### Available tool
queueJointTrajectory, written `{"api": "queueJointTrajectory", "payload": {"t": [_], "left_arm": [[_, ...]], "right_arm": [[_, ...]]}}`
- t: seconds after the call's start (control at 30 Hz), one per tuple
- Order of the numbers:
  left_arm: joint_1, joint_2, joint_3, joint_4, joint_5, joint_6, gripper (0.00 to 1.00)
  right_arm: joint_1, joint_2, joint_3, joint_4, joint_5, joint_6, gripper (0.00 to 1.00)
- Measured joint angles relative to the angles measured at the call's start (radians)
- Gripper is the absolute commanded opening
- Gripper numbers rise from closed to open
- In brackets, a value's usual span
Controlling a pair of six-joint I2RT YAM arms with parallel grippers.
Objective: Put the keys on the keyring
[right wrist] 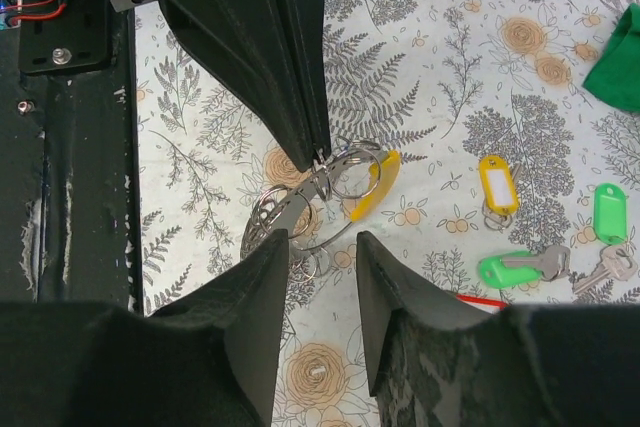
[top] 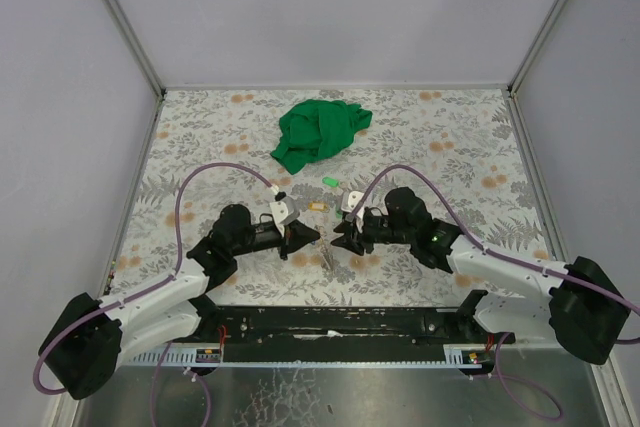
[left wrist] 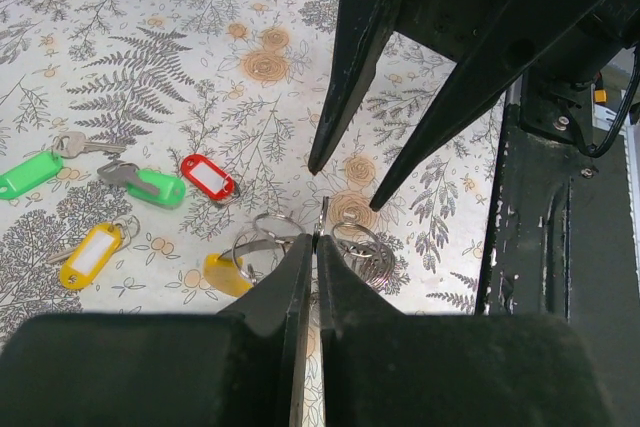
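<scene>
Seen from the left wrist, my left gripper (left wrist: 316, 238) is shut, pinching the edge of the keyring (left wrist: 268, 234), a bundle of silvery wire loops well above the table. A yellow-tagged key (left wrist: 224, 273) hangs on it. From the right wrist, the keyring (right wrist: 300, 209) and its yellow tag (right wrist: 376, 187) hang from the left fingers (right wrist: 290, 97), and my right gripper (right wrist: 322, 243) stands open just short of the loops. Loose keys lie nearby: red (left wrist: 208, 177), green (left wrist: 152, 187), green (left wrist: 26, 175) and yellow (left wrist: 90, 253). From above, both grippers (top: 306, 237) (top: 342, 237) meet at mid-table.
A crumpled green cloth (top: 318, 132) lies at the back centre of the flowered table (top: 460, 147). A black metal rail (top: 330, 322) runs along the near edge by the arm bases. White walls close off the left, back and right.
</scene>
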Motion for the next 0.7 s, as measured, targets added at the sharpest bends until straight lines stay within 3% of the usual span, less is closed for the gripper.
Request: {"api": "queueJointTrajectory", "payload": {"t": [0.5,0.7], "left_arm": [[-0.005,0.01,0.003,0.0,-0.023,0.003,0.0],[-0.007,0.01,0.003,0.0,-0.022,0.003,0.0]], "right_arm": [[0.0,0.081,0.008,0.115,-0.027,0.022,0.3],[0.0,0.107,0.01,0.148,-0.044,0.036,0.15]]}}
